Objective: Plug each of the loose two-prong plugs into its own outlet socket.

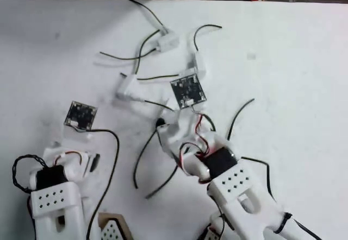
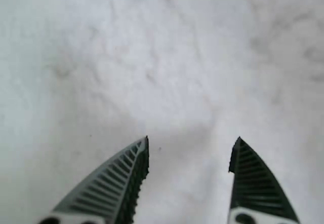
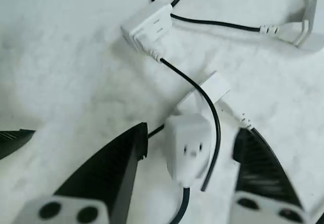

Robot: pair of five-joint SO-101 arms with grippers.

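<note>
Scene: a white tabletop (image 1: 283, 61) seen from above, with two white robot arms at its near edge. Loose white connectors and thin black cords lie scattered across the middle.
Left gripper (image 2: 192, 142): its jaws are spread wide and hold nothing. The ribbed fingers (image 2: 119, 181) hang over bare tabletop at the near left.
Right gripper (image 3: 191, 132): its jaws are parted, with one finger on either side of a white socket block (image 3: 188, 150). A strip of tabletop shows between the block and each finger, so nothing is clamped.
Socket block: it lies near the middle of the tabletop, just on the near side of the right-hand dark board. Its face, with small holes, is turned up towards the wrist camera.
Cord (image 3: 218, 122): a black cord curves past the socket block, between it and one finger.
Second socket block (image 3: 149, 25): white with two narrow slots showing, it lies farther out, well apart from the right gripper, with a cord at its end.
Plug (image 3: 306, 26): a white body on a black cord with a ribbed collar. I cannot tell how its prongs lie.
Connector pieces: one is at the far middle (image 1: 167, 40) and one is left of centre (image 1: 129, 89).
Boards: there are two small dark squares, one just beyond the left arm (image 1: 81, 115) and one just beyond the right gripper (image 1: 188, 89).
Markings: the pale specks on the boards are too small to read.
</note>
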